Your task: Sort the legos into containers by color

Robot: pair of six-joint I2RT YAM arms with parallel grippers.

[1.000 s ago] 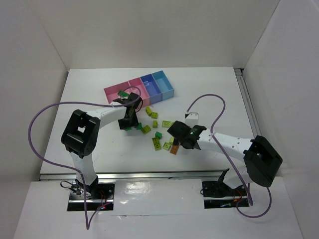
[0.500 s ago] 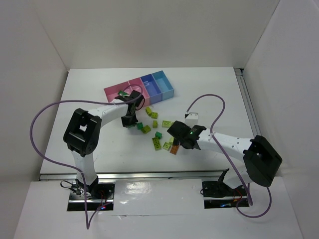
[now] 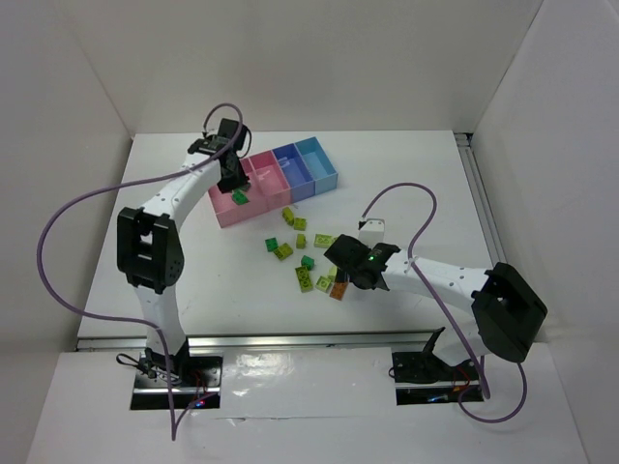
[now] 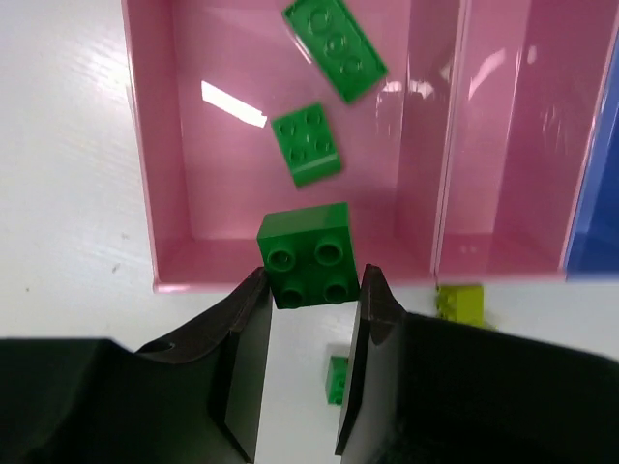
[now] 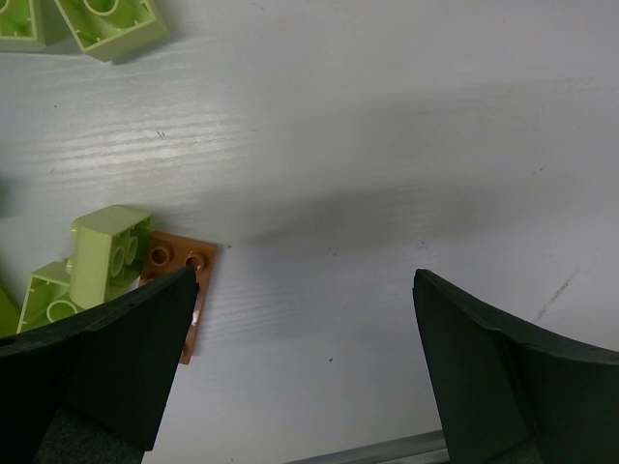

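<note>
**Left and right hands at the sorting row.** The left hand (image 4: 311, 282) is clenched on a dark green brick (image 4: 309, 255), one finger pressed to each side and the studs facing the wrist camera. You see this held brick against the near wall of the end pink bin (image 4: 145, 145), the outermost of the four joined bins. Whether it has passed that wall or hangs just short of it cannot be told. Two more green bricks (image 4: 306, 144) lie flat on that bin's floor, apart from each other, one near the middle and one toward the far end. Next in the row stand the second pink bin (image 4: 503, 145) and the dark blue bin (image 4: 600, 193). In the overhead view the light blue bin (image 3: 317, 158) closes the row. Below the left hand, on the white counter (image 3: 416, 174), a yellow-green brick (image 4: 459, 302) lies just outside the second pink bin's near wall. A small green brick (image 4: 337, 379) shows between the fingers. The right hand (image 5: 305, 280) is released, its fingers spread wide and grasping nothing, low over the counter. An orange-brown brick (image 5: 179, 263) lies at one fingertip, partly hidden by it, and touches one of two pale green bricks (image 5: 106, 246). In the overhead view the loose bricks (image 3: 306, 280) are scattered on the counter between the bins and the right hand, well apart from the left hand.
</note>
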